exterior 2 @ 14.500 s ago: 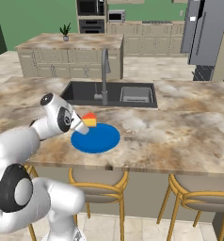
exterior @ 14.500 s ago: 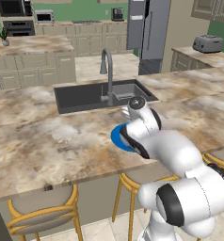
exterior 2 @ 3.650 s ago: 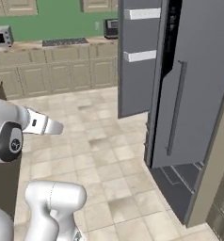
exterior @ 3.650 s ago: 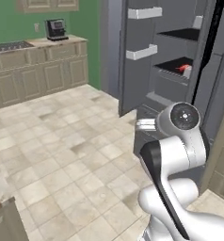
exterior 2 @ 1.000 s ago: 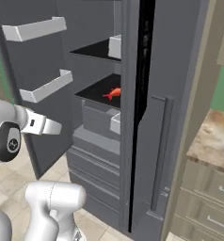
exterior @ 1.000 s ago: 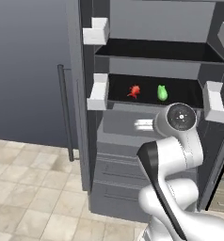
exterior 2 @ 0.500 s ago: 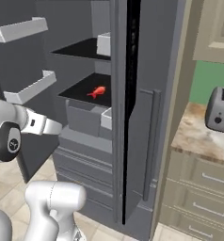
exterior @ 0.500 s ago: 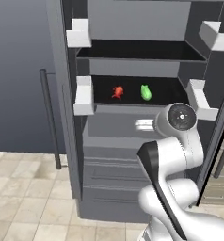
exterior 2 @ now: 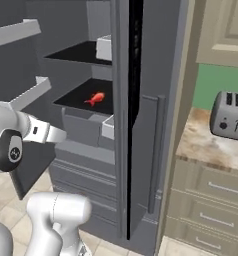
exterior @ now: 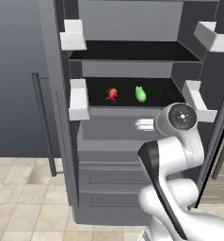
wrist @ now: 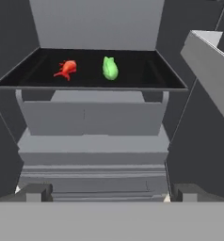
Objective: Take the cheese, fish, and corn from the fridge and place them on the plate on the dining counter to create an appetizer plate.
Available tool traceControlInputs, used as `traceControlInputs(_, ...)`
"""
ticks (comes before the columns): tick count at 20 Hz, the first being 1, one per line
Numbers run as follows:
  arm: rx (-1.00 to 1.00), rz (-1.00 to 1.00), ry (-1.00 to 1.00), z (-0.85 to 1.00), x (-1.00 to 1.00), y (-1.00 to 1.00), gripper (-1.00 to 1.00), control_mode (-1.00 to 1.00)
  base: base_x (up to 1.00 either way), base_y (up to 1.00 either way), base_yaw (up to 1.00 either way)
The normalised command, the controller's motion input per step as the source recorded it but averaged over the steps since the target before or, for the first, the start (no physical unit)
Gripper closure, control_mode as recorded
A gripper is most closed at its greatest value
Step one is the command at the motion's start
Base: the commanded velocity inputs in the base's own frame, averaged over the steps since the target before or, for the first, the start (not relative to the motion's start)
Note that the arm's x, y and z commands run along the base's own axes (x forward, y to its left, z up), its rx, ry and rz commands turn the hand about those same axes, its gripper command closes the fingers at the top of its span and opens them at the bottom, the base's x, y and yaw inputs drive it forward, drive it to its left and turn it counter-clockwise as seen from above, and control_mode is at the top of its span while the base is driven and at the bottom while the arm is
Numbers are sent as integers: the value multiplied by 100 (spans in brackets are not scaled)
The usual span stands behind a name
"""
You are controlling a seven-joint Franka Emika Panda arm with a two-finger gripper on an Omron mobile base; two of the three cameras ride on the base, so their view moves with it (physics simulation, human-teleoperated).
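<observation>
- While the base stands squarely before the open fridge [exterior: 132, 141], the left base view shows the fish [exterior: 112, 93] and the corn [exterior: 140, 93] lying side by side, a little apart, on the lower black shelf [exterior: 165, 96], the fish to the left; white door bins [exterior: 78, 98] flank the opening and the dark bar handle [exterior: 43, 122] hangs on the left door. The arm's wrist sits below the shelf, to the right of both foods.
- In the right base view the fish [exterior 2: 94, 98] lies on the same shelf behind the edge of the right door [exterior 2: 141, 120]; a toaster [exterior 2: 230, 118] stands on a marbled bench [exterior 2: 211, 145] beside the fridge. The arm's forearm points toward the fridge interior.
- In the hand view the fish [wrist: 66, 68] and the corn [wrist: 110, 67] sit near the middle of the shelf, above a grey drawer [wrist: 90, 117]; the tool [wrist: 107, 192] is spread wide and empty — its tips stand well apart, short of and below the shelf.
- Step in hand, as judged: approach for the next pick. No cheese lies on this shelf. The next move calls for raising the tool to shelf height, reaching in over the shelf lip and centring on one food.
- Against the frame half a second earlier, the whole picture has shifted and the fridge fills more of it — the camera has moved, not the foods.
</observation>
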Motion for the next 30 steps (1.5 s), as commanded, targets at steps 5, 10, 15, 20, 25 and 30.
traceControlInputs(5, 0, 0, 0, 0, 0, 0, -100, 100, 69, 2, -7)
traceControlInputs(10, 0, 0, 0, 0, 0, 0, -100, 100, 75, 3, -8)
traceControlInputs(15, 0, 0, 0, 0, 0, 0, -100, 100, 39, 16, -11)
traceControlInputs(20, 0, 0, 0, 0, 0, 0, -100, 100, 9, 29, -10)
traceControlInputs(25, 0, 0, 0, 0, 0, 0, -100, 100, 3, 4, -4)
traceControlInputs(30, 0, 0, 0, -6, 0, 8, -100, -100, -2, 22, 0)
